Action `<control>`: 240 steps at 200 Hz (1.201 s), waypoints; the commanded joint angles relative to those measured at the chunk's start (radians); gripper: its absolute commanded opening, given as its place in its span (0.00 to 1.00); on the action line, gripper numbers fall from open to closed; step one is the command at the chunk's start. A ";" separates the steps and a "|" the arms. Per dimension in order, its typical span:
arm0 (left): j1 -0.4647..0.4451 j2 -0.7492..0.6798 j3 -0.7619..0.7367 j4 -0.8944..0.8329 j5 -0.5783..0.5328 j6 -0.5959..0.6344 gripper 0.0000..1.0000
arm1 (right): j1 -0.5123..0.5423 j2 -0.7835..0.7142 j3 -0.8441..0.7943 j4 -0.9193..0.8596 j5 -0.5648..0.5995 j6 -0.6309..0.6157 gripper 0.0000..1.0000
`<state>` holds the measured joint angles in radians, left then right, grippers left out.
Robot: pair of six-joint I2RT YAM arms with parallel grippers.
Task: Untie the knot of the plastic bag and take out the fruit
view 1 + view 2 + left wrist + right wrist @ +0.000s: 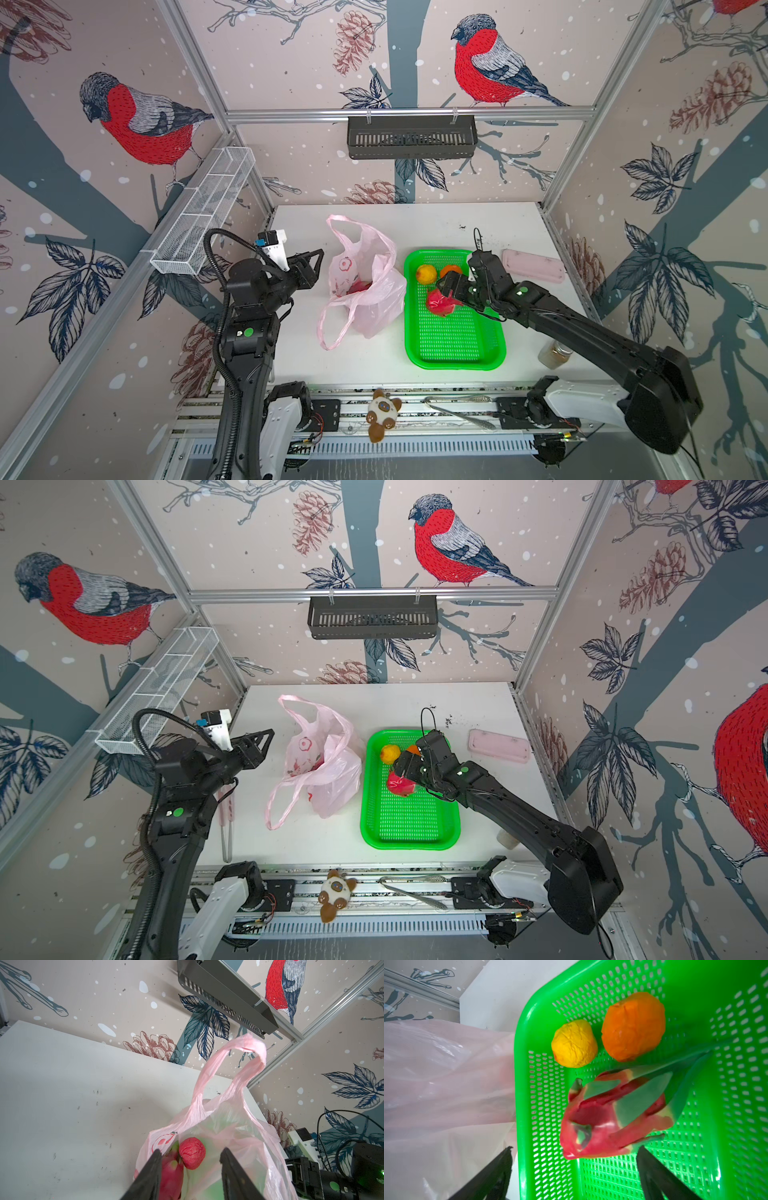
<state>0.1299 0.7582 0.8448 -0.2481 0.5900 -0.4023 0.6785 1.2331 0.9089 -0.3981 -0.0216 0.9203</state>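
Observation:
The plastic bag (374, 307) (332, 787) stands open on the white table, its two handles loose as separate loops; no knot shows. Inside it lie a red bumpy ball (192, 1153) and a magenta dragon fruit (171, 1174). My left gripper (316, 259) (191, 1152) hangs open just left of the bag's mouth, nothing between its fingers. A green tray (453, 361) (525, 1084) holds a yellow ball (426, 274) (574, 1044), an orange ball (451, 271) (633, 1026) and a second dragon fruit (438, 303) (602, 1122). My right gripper (446, 291) (575, 1149) is wide open right above that dragon fruit.
A flat pink case (534, 266) lies right of the tray and a small jar (555, 353) stands under the right arm. A plush toy (384, 413) and metal tongs (457, 409) rest on the front rail. A white wire basket (203, 212) and a black basket (411, 137) hang on the walls.

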 commanded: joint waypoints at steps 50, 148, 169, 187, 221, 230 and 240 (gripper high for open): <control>0.000 0.017 0.059 -0.094 0.135 0.005 0.47 | 0.218 0.212 0.397 -0.109 0.341 -0.215 0.88; -0.076 0.009 -0.009 -0.108 0.112 -0.019 0.46 | 0.358 0.484 0.819 -0.021 0.252 -0.428 0.88; -0.120 0.024 -0.048 -0.107 0.061 -0.018 0.46 | 0.388 0.525 0.857 -0.022 0.247 -0.448 0.88; -0.124 0.027 -0.083 -0.109 0.048 -0.020 0.45 | 0.414 0.553 0.880 -0.035 0.251 -0.461 0.88; -0.128 0.007 -0.150 -0.101 0.036 -0.031 0.45 | 0.448 0.590 0.895 -0.052 0.253 -0.467 0.88; -0.128 0.001 -0.167 -0.100 0.031 -0.034 0.45 | 0.455 0.599 0.897 -0.070 0.261 -0.461 0.87; -0.128 -0.009 -0.186 -0.096 0.022 -0.040 0.45 | 0.465 0.603 0.885 -0.084 0.274 -0.452 0.85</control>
<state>0.0032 0.7654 0.6884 -0.3698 0.6342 -0.4274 1.1278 1.8240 1.7954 -0.4377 0.2344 0.4683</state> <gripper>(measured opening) 0.447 0.871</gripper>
